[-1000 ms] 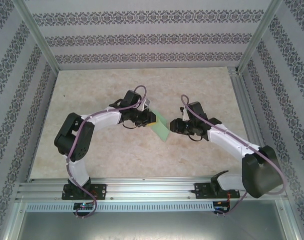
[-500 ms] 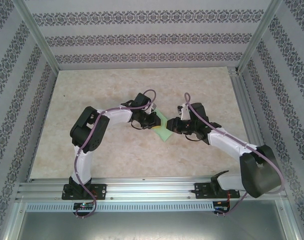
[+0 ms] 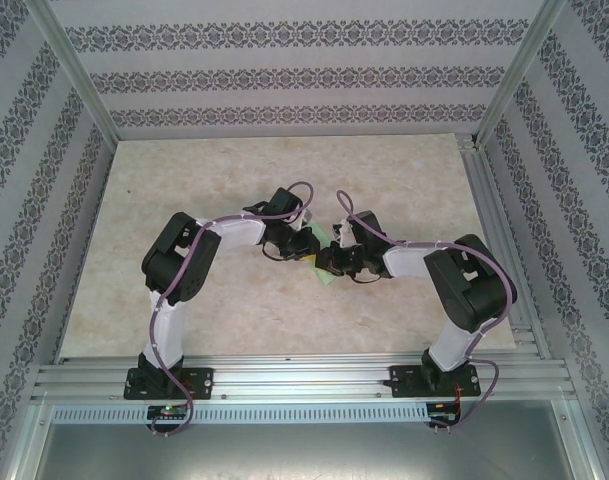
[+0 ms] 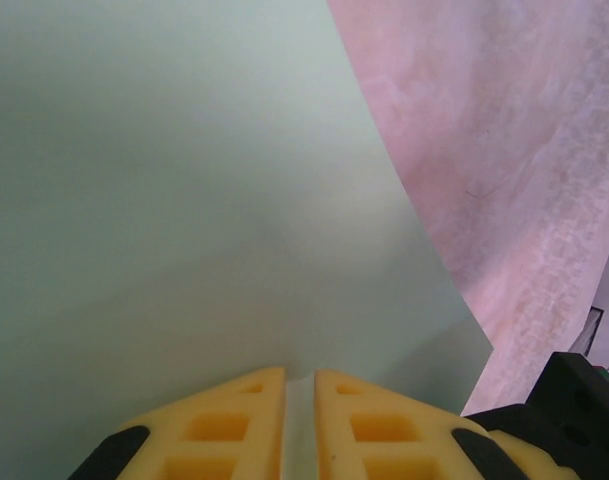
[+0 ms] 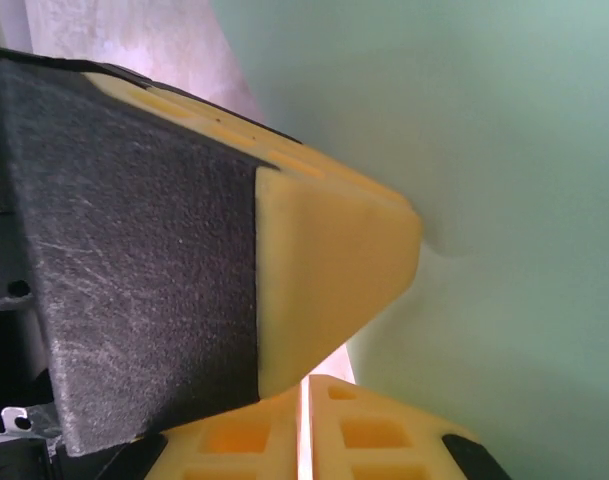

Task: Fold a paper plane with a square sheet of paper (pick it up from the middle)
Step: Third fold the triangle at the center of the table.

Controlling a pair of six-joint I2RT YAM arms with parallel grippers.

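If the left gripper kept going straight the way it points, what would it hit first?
Likely the square sheet of paper and the table under it; depth unclear.

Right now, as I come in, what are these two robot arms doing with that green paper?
Both arms are at one thin, light-green square sheet of paper, over the middle of the beige marbled table. The left gripper is part open at it, and the right gripper is closed beside its edge, very close to the left one. The paper curves smoothly; no fold is visible yet.
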